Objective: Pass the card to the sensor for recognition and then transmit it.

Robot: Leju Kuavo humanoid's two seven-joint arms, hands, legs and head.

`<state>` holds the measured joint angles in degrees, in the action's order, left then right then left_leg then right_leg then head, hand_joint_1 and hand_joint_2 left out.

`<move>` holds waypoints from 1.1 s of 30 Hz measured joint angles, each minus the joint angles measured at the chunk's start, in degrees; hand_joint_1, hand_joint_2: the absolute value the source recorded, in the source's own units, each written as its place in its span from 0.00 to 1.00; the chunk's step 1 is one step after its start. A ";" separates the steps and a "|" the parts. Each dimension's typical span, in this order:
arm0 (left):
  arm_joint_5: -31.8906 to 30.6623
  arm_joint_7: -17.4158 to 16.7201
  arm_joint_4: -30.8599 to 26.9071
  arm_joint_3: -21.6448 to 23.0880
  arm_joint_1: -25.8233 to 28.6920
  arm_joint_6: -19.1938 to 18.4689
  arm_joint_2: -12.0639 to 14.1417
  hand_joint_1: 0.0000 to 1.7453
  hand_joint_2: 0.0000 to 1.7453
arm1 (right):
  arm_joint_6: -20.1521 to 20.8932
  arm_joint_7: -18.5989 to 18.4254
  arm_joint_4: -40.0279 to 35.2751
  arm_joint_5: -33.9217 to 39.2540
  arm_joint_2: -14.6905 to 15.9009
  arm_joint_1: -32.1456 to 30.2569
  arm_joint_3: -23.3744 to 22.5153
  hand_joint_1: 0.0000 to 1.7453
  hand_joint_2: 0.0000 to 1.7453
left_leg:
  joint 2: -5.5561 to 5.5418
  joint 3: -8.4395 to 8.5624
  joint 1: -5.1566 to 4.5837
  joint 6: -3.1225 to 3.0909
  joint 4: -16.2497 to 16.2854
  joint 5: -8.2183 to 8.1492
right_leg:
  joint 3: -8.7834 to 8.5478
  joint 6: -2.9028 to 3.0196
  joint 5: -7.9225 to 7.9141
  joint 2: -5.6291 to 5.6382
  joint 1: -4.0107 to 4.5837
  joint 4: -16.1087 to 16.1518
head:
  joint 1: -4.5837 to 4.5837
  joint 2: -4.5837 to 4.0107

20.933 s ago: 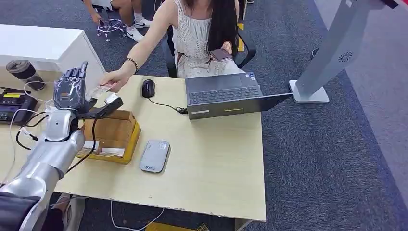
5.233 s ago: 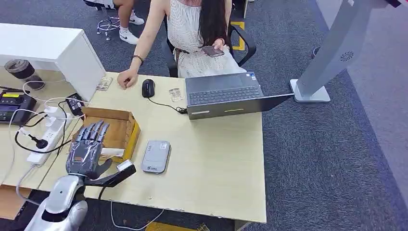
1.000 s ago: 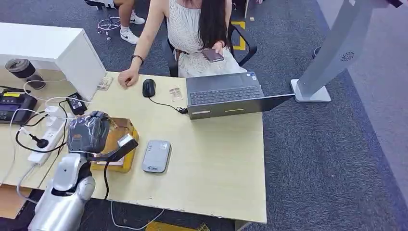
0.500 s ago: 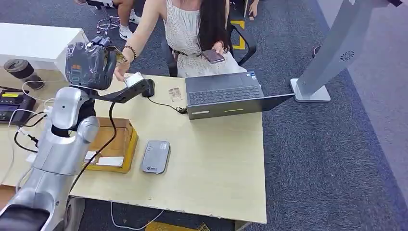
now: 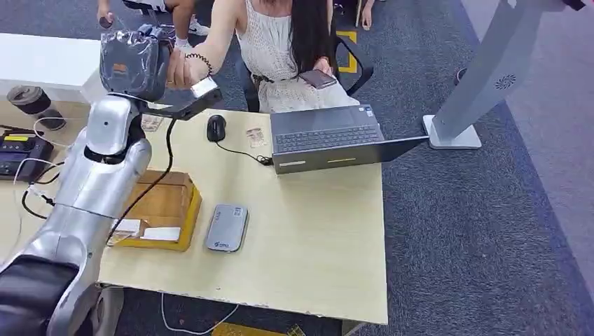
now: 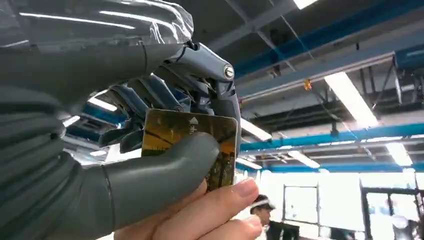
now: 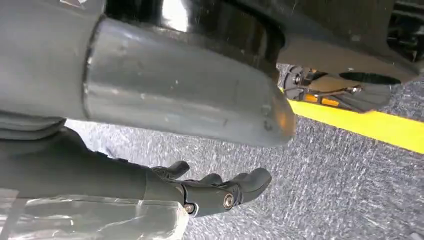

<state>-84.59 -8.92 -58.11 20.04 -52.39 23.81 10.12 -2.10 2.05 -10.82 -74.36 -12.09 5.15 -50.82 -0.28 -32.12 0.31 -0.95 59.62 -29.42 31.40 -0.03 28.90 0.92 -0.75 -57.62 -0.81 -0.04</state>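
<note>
My left hand, wrapped in clear plastic, is raised high over the table's far left corner. In the left wrist view it pinches a yellow-brown card between the thumb and the dark fingers. A seated person's hand reaches up to it, and that person's fingers touch the card's edge. The grey card sensor lies flat on the table, well below the raised hand. My right hand hangs beside my body over the carpet, fingers loosely extended, holding nothing.
A cardboard box sits left of the sensor. An open laptop, a mouse and a loose card lie at the table's far side. Cables and a power strip lie at the left edge. A kiosk stand is at the right.
My left arm has risen from above the cardboard box up towards the person, carrying the card. The person's hand has lifted off the table to meet it.
</note>
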 joint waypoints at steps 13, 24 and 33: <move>-0.70 -1.24 13.69 0.81 -1.17 1.59 -1.00 1.00 1.00 | -0.20 -0.46 0.00 0.04 -0.33 0.07 0.74 0.00 0.00 | 0.06 -0.06 0.00 -0.03 0.00 -0.03 | 0.08 0.00 0.03 0.06 0.01 -0.03 | 0.00 0.00; 1.58 0.16 14.72 0.81 -1.04 3.15 -0.96 0.00 1.00 | -0.28 -0.20 0.02 0.33 -0.37 0.03 0.74 0.00 0.00 | 0.04 -0.08 0.00 -0.06 0.00 -0.05 | 0.06 0.00 0.04 0.03 0.00 -0.02 | 0.00 0.00; 4.46 2.49 6.50 0.76 4.03 4.89 0.42 0.00 1.00 | -1.16 0.66 0.02 1.38 -0.41 -0.26 0.74 0.00 0.00 | 0.03 -0.12 0.00 -0.06 -0.03 -0.05 | 0.06 0.01 0.06 0.03 0.01 -0.04 | 0.02 0.00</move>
<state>-80.13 -6.42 -51.61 20.81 -48.36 28.70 10.54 -3.26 2.71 -10.80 -72.98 -12.50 4.89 -50.07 -0.25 -32.24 0.31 -1.01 59.59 -29.48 31.46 -0.02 28.95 0.94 -0.74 -57.66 -0.79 -0.04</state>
